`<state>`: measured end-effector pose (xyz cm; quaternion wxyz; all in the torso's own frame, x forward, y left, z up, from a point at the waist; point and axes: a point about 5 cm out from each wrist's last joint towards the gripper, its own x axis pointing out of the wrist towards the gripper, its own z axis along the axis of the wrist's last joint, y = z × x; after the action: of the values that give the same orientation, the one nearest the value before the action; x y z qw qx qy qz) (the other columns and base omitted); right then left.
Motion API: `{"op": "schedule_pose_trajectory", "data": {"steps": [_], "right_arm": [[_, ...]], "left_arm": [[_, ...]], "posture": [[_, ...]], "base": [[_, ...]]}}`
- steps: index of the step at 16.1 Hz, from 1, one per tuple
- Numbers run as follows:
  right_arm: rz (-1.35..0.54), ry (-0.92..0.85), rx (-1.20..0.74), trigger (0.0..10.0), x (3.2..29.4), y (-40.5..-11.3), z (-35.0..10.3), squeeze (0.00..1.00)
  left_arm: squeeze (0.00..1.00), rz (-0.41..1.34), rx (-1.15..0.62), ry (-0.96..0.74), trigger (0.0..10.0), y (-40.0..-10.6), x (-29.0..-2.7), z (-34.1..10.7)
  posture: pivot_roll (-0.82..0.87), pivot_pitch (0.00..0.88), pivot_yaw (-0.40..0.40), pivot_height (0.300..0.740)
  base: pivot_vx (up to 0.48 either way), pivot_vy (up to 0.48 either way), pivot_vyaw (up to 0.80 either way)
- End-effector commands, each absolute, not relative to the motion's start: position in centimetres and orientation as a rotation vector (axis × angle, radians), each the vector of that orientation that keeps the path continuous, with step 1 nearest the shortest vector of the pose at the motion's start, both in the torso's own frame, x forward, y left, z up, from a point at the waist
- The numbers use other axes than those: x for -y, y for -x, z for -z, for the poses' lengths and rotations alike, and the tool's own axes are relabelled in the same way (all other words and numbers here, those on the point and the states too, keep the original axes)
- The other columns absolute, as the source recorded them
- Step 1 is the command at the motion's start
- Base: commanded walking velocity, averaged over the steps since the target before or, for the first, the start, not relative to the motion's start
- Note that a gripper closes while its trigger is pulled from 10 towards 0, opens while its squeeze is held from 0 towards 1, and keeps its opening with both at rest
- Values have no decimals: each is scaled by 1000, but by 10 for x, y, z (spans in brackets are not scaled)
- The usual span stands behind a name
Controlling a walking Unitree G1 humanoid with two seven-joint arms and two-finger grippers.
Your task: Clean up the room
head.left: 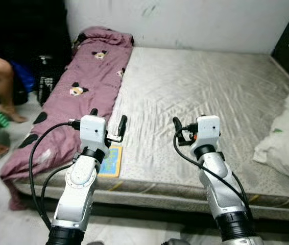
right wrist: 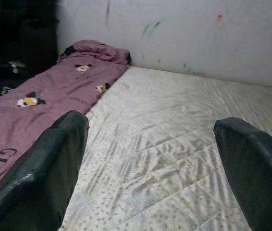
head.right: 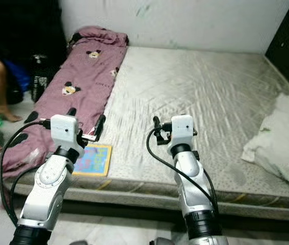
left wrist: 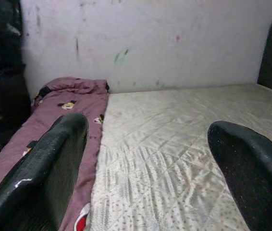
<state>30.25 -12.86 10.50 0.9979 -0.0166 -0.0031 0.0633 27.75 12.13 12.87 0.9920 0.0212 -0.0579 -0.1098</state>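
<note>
Book (head.right: 92,160) on mattress (head.left: 200,102) edge; left claw (head.left: 107,122), right claw (right wrist: 150,178) both wide

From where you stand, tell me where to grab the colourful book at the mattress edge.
Probably the near edge: the book lies flat by the mattress rim, under the open left pincer. Come down from above and in front, sliding one finger under it.

One bare mattress (head.left: 200,97), one mauve cartoon-mouse blanket (head.left: 78,92) along its left side, one colourful booklet (head.right: 93,159) at the near edge, one crumpled white cloth (head.left: 287,138) on the right, and two end effectors, left end effector (head.left: 109,123) and right end effector (head.left: 189,126).
</note>
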Motion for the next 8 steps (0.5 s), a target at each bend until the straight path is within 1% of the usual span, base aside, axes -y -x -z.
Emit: {"op": "schedule_pose_trajectory", "data": {"steps": [1,5,8], "right_arm": [[-142,23,18,10000,123,-304,-108,0],[-143,26,19,10000,124,-305,-108,0],[-142,22,18,10000,124,-305,-108,0]], "left_arm": [[0,210,129,-47,10000,-278,-126,-131],[0,203,127,-48,10000,-278,-126,-131],[0,233,143,-42,10000,-277,-123,-132]], "posture": [[22,0,-18,740],[23,0,-19,740],[23,0,-19,740]], "base": [[0,0,0],[0,0,0],[0,0,0]]}}
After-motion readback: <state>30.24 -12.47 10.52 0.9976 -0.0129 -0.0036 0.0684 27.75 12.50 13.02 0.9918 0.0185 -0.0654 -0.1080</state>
